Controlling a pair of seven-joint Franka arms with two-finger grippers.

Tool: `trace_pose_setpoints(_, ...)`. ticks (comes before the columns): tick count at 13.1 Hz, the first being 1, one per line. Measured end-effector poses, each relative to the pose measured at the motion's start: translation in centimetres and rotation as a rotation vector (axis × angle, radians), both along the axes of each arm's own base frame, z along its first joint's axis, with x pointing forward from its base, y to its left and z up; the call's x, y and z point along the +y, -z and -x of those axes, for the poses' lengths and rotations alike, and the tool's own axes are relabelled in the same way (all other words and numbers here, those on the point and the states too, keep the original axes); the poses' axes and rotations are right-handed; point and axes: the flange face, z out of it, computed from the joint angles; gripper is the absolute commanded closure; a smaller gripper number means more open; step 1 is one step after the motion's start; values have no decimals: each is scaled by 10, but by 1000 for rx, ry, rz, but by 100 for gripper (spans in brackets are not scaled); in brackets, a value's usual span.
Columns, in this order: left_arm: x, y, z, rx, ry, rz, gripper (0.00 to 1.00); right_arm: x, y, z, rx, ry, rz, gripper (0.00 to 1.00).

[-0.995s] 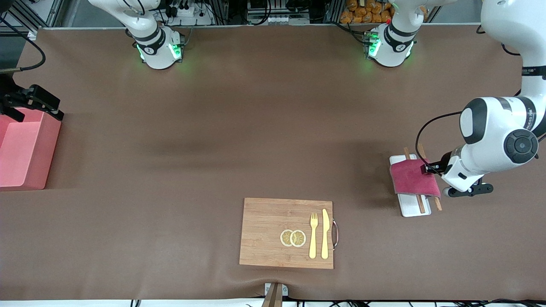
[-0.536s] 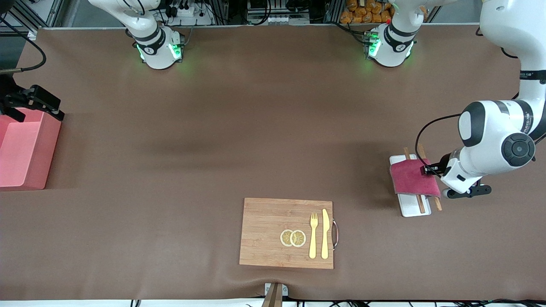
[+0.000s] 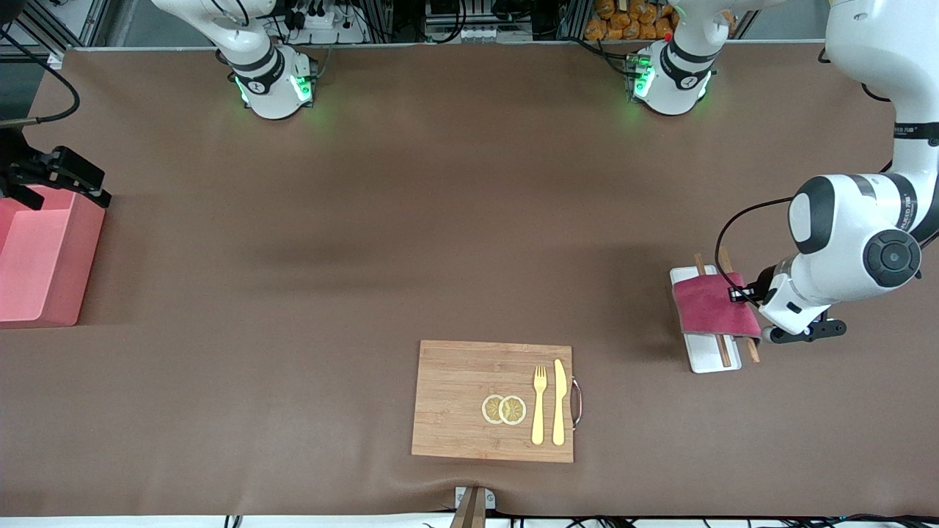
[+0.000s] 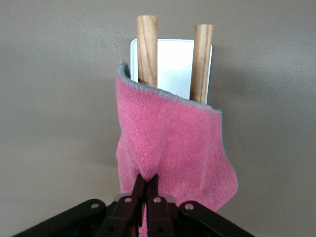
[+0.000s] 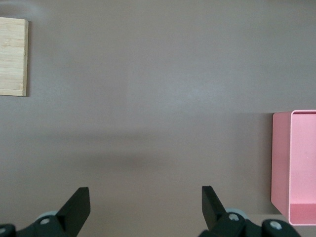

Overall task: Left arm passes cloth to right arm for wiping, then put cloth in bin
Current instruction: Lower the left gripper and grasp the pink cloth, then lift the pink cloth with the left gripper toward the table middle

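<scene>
Left wrist view is showing the left gripper (image 4: 144, 183) with its fingers (image 4: 138, 190) pressed nearly together, pinching a bunched fold at the cloth's (image 4: 170, 148) edge. The fabric is gathering into a crease where the fingers are clamping it, and the rest is spreading out over two wooden sticks (image 4: 147, 49) that are lying across a white tray (image 4: 174, 59). The sticks' ends and one end of the tray are sticking out past the cloth's grey-trimmed edge.

From the front view, the left arm (image 3: 855, 242) is bending down at its own end of the table, and its gripper (image 3: 737, 294) is meeting the cloth (image 3: 708, 308) at the edge toward that end. The cloth is draping over the middle of the tray (image 3: 706, 358), which is lying farther from the camera than the wooden board (image 3: 469, 400). On the board, two lemon slices (image 3: 503, 409), a fork (image 3: 539, 403) and a knife (image 3: 559, 402) are lying side by side.

The right arm is waiting with its gripper (image 3: 62, 174) hanging over the bin's (image 3: 51, 257) upper edge, at the right arm's end of the table. In the right wrist view its fingers (image 5: 77, 206) are standing wide apart, gripping nothing, over bare table with the bin (image 5: 281, 163) beside them and a corner of the board (image 5: 12, 57) in sight.
</scene>
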Motion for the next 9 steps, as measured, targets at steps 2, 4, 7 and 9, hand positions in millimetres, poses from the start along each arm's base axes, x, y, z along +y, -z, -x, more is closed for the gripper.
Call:
trace_pose_setpoints(2, -1, -2, -1, -5, 1, 0, 100, 0, 0, 0, 0, 1, 0, 0)
trace_pose_setpoints(4, -4, -17, -4, -28, 6, 2, 100, 0, 0, 0, 0, 1, 0, 0)
trace_pose_setpoints(7, -50, -73, 3, -59, 37, 41, 100, -2, 0, 0, 0, 4, 0, 0)
trace_pose_setpoints(9, -103, -109, 15, -82, 4, 133, 100, -2, -1, 0, -1, 8, 0, 0)
